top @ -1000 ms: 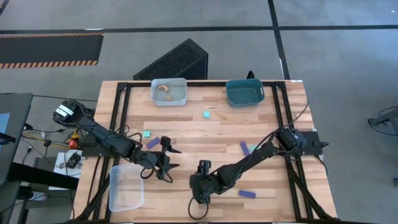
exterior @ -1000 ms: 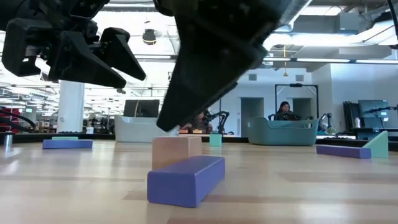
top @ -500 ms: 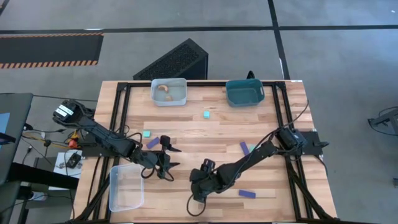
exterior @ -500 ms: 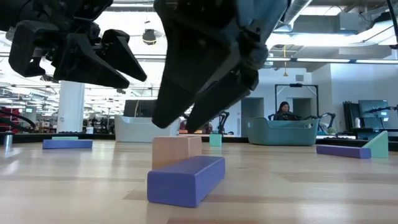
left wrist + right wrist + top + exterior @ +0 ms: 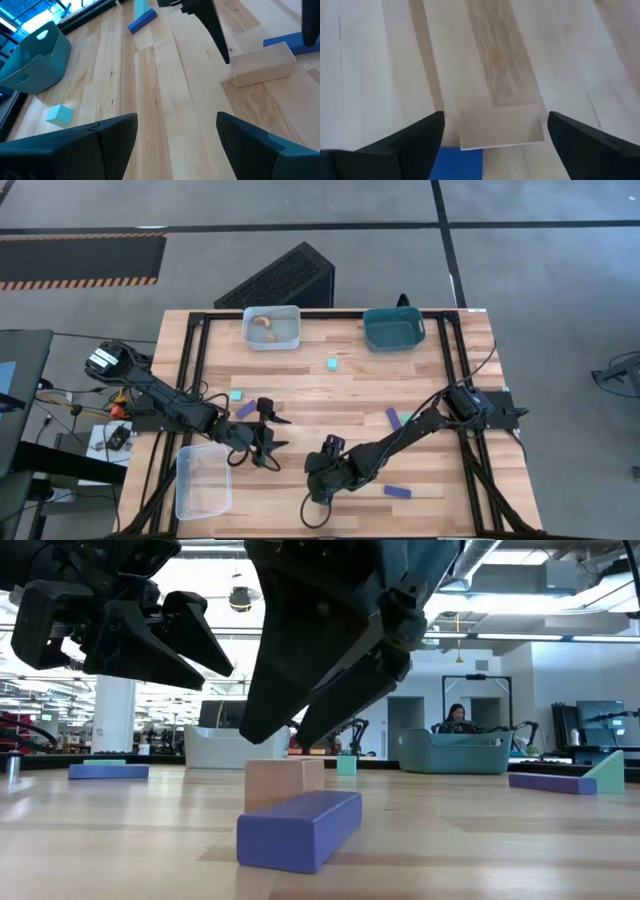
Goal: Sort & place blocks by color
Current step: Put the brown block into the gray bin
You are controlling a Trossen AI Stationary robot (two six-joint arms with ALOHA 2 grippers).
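Observation:
A tan wooden block (image 5: 284, 783) lies flat on the table with a dark blue bar (image 5: 300, 828) just in front of it. My right gripper (image 5: 278, 743) hangs open right above the tan block (image 5: 501, 126), its fingers apart from it; in the high view this gripper (image 5: 316, 483) hides both pieces. My left gripper (image 5: 272, 432) is open, off the table, to the left of them. More blocks lie flat: cyan cubes (image 5: 332, 365) (image 5: 236, 395) and blue bars (image 5: 246, 409) (image 5: 393, 418) (image 5: 397, 491).
A clear bin (image 5: 272, 327) holding a tan piece and a teal bin (image 5: 393, 329) stand at the far edge. Another clear bin (image 5: 203, 480) sits at the near left corner. A person shows in the room far behind the table (image 5: 456, 720).
My right gripper has turned a little above the tan block, so that both of its fingers now show apart in the low view. The blocks have stayed where they were.

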